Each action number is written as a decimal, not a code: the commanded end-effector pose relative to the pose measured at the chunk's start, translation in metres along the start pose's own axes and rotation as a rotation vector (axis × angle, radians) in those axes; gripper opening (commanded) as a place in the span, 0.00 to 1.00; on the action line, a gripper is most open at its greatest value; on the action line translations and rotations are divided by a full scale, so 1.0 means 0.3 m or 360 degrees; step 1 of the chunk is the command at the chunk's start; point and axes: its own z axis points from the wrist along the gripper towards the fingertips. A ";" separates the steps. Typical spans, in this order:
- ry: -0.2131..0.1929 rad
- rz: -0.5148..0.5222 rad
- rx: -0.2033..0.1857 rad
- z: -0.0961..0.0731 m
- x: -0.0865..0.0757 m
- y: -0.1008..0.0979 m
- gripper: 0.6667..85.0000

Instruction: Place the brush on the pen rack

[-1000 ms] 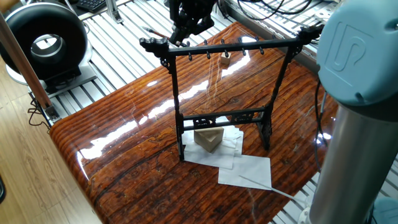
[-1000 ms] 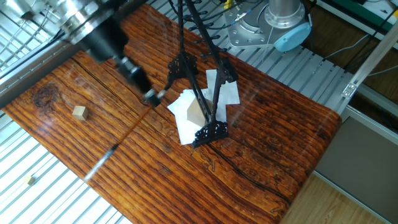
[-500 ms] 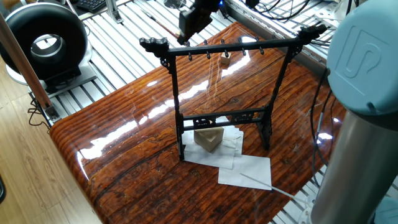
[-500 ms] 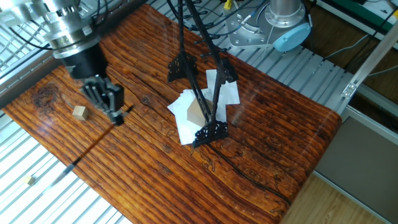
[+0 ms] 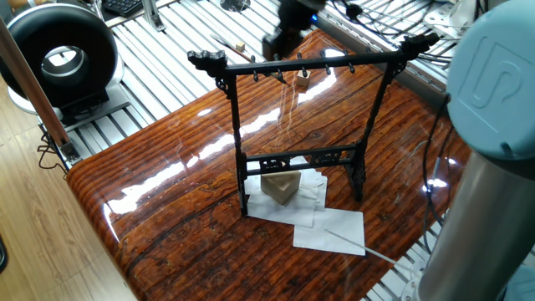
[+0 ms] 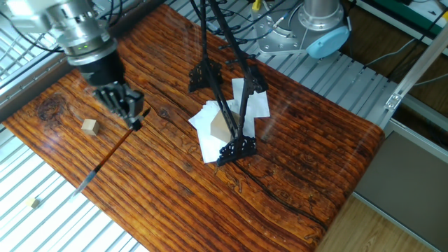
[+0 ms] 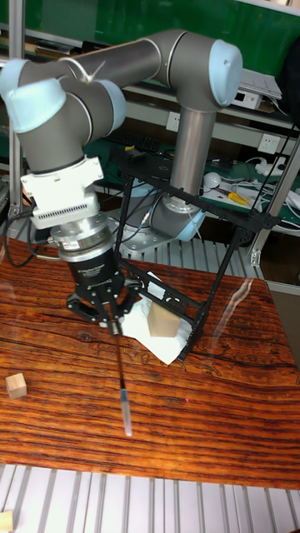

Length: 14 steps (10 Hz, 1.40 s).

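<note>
The gripper [image 7: 111,321] hangs over the table [image 6: 294,168], left of centre in the tall fixed view, its fingers [image 7: 93,310] closed on one end of the brush [image 7: 122,379]. The brush sticks out from it almost level, tip towards the table's edge; whether that pale tip touches the wood I cannot tell. In the other fixed view the gripper [image 6: 134,120] sits in the upper left, and the brush [image 6: 108,152] runs down and left from it towards the table's edge. In one fixed view the gripper [image 5: 276,42] is at the top centre, blurred, behind the rack's crossbar.

The rack [image 7: 208,250] stands to the right of the gripper in the tall fixed view, apart from the brush. In one fixed view the rack [image 5: 238,125] fills the middle, its feet on sheets of paper [image 5: 330,227], with a pale wedge [image 5: 281,187] under its lower rail.

A small wooden cube [image 6: 89,126] lies on the table near the gripper, at the left of the other fixed view; in the tall fixed view the cube [image 7: 15,385] is at the far left.
</note>
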 end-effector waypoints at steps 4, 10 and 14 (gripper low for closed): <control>-0.0108 -0.0055 0.0077 0.113 0.071 -0.124 0.00; -0.0264 -0.0120 0.0098 0.158 0.012 -0.146 0.00; -0.0266 -0.0158 0.0188 0.154 0.007 -0.197 0.04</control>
